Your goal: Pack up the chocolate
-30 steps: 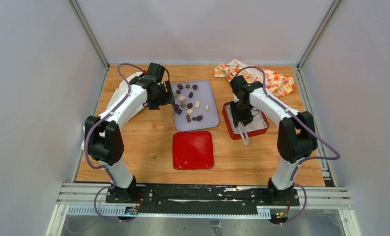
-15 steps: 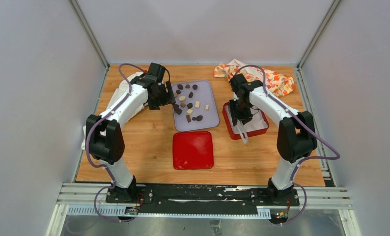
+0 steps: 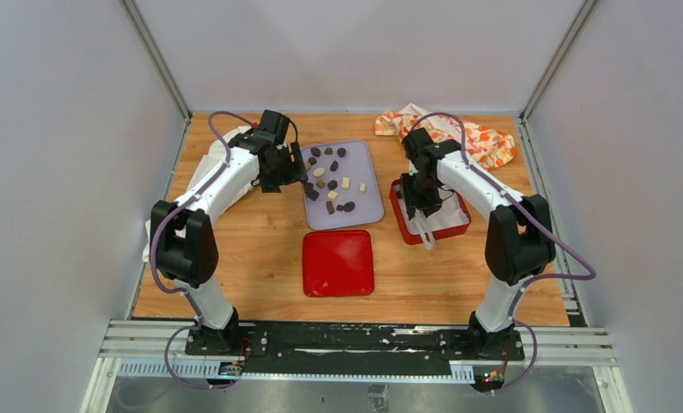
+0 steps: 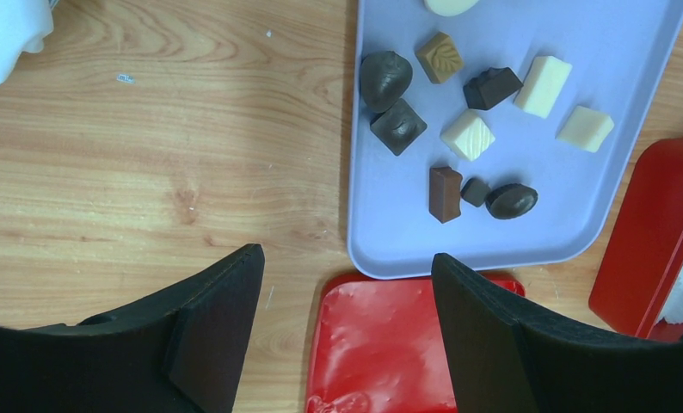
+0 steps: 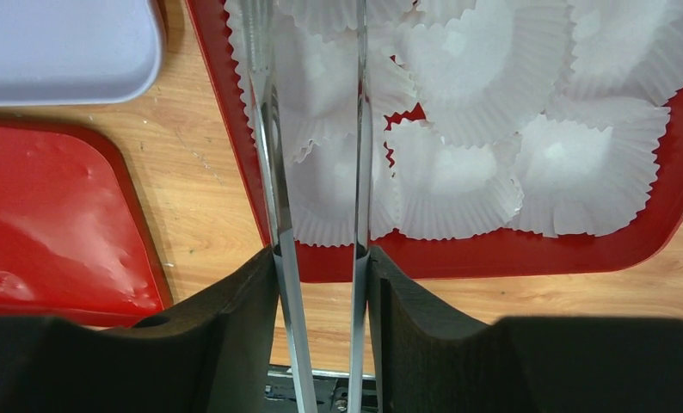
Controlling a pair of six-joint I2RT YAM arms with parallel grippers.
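Wooden tabletop [image 3: 235,249] lies beneath tongs [image 5: 269,172] held by the right claw [image 5: 321,258], tips cropped.

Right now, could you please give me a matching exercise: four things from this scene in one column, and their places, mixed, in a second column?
Things
1. chocolates
2. paper cups
3. tongs
4. cloth

Places
A. in the right gripper
B. at the far right corner of the table
C. on the lilac tray
D. in the red box

Pairs: 1-C, 2-D, 3-A, 4-B
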